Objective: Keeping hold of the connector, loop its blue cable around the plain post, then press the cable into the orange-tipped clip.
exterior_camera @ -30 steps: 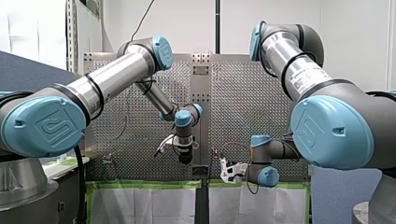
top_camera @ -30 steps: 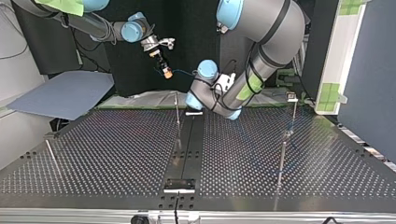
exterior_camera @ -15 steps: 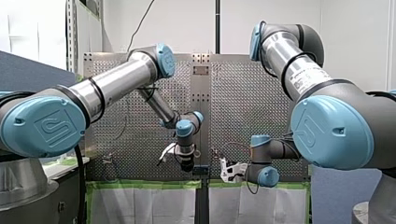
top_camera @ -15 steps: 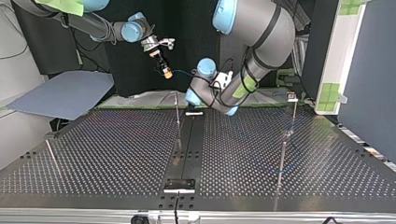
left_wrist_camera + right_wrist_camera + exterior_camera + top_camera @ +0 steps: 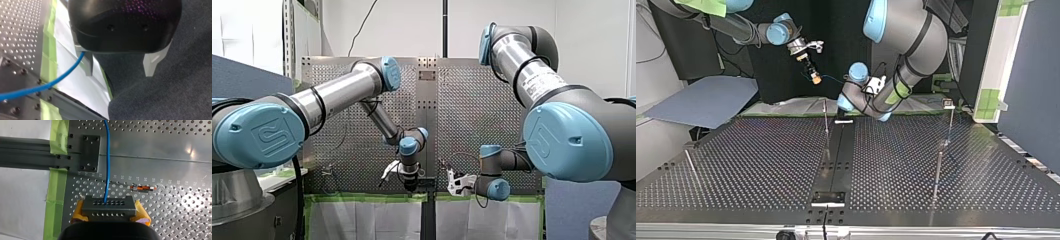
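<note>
- Right wrist view: the right gripper [image 5: 110, 214] is clamping the connector [image 5: 109, 206] between its yellow pads. The cable [image 5: 107, 165] is running straight ahead from the connector over the table [image 5: 162, 145]. The clip [image 5: 142, 187] is lying just past the connector, off to one side of the cable. My take: that clamp is the thing to protect, so sweep slowly and don't let the cable yank the connector crooked.
- Left wrist view: the left gripper [image 5: 119, 65] is hanging with its metal fingers [image 5: 87, 63] spread and pinching nothing. The cable from the connector is passing right by one finger, on its outer side as far as I can tell. I'm guessing this arm is getting ready to guide the slack, so it needs the cable between the fingers first.
- Top view: the connector is being held up in the air past the table's far edge. A thin post [image 5: 826, 117] is standing below and just beside the connector, probably the one with the orange-tipped clip. No loop is showing around the plain post yet, so the wrap is all to do. Keeping the cable low on the post should stop it slipping off.
- Front view: both grippers are sitting low at the table's edge. The connector is too small to make out here.
- Containers: I'm not seeing any. The closest thing is the clip near the connector, and it's sitting empty.
</note>
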